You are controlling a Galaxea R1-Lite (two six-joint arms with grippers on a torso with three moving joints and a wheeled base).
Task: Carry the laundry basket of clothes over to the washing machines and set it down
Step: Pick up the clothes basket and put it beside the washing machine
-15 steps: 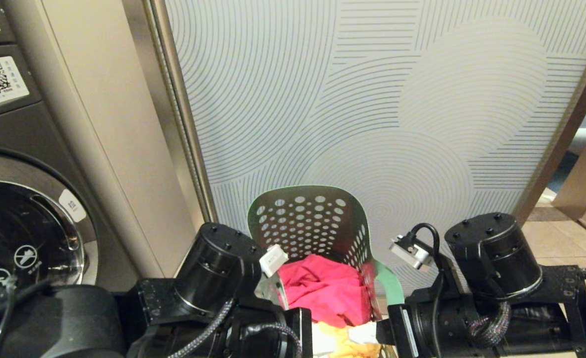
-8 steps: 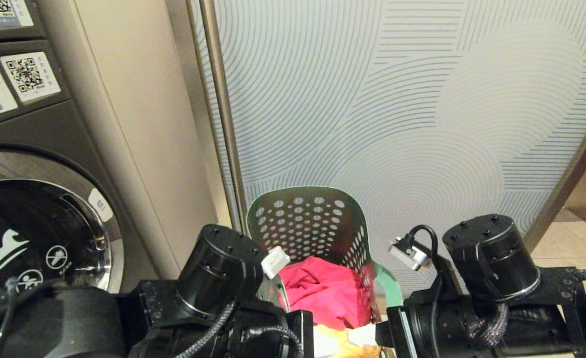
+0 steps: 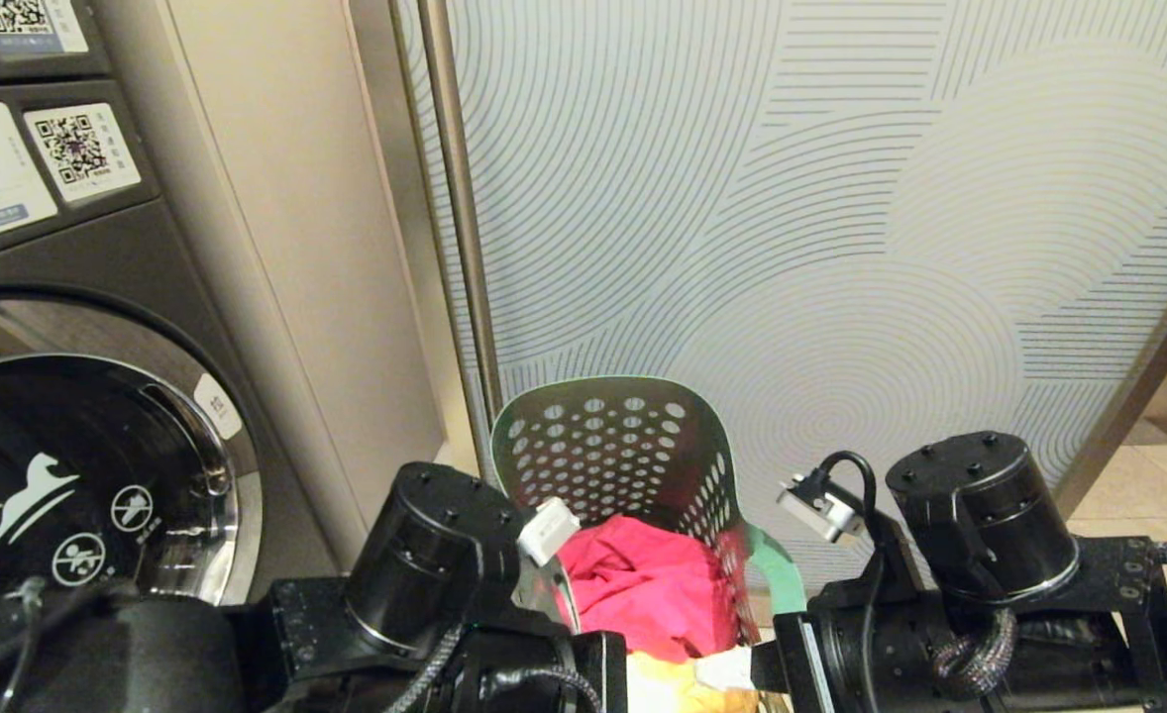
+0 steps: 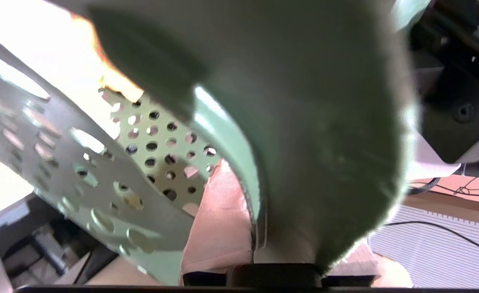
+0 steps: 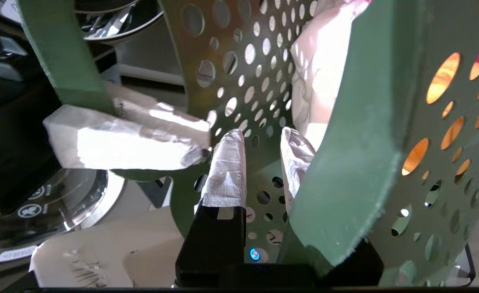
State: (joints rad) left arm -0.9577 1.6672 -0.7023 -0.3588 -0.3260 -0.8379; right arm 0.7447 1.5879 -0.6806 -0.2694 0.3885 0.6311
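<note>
The laundry basket (image 3: 633, 465) hangs between both arms, just right of the washing machine (image 3: 98, 465), its far wall near the patterned panel (image 3: 841, 218). The right gripper (image 5: 264, 158) clenches the basket's rim strip, 2 wrapped fingers (image 5: 227, 167) pinching either side. The left gripper (image 4: 264, 260) looks clamped on the opposite rim, though its fingers are partly hidden. Gripping 2 sides likely keeps the load level, so the clothes (image 3: 653, 584) stay inside.
</note>
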